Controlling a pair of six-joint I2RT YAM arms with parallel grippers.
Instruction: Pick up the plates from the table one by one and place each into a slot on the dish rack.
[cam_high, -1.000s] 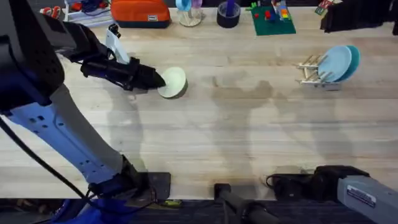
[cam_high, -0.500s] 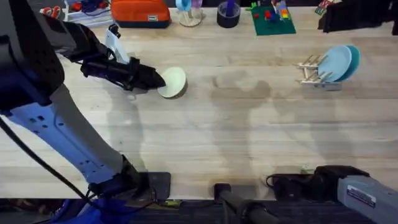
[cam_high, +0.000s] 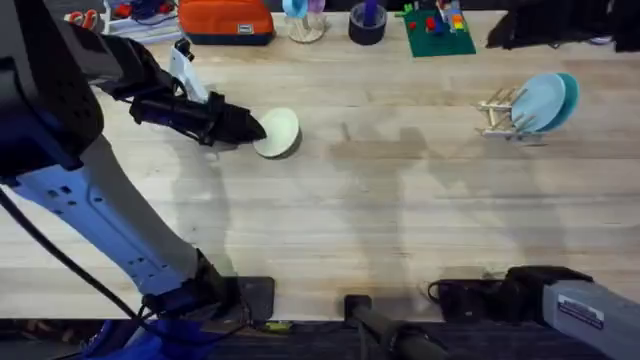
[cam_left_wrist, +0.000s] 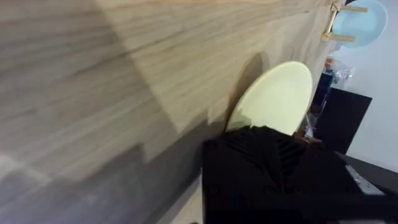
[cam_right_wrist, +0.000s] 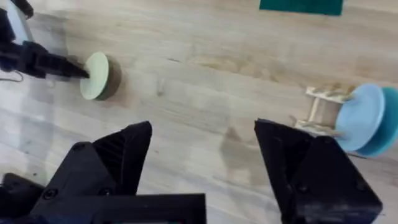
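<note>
The table (cam_high: 380, 220) lay under my arms. On it, the rack (cam_high: 500, 115) held the blue plate (cam_high: 538, 100) and teal plate (cam_high: 570, 92). Well apart from the rack, my left gripper (cam_high: 255, 130) pinched the cream plate (cam_high: 280, 132). My right gripper (cam_right_wrist: 202, 155) gaped wide, holding nothing.

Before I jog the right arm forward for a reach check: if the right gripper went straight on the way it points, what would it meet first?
Probably bare table. The open right gripper points between the cream plate and the dish rack, neither squarely ahead, though depth is unclear.
</note>
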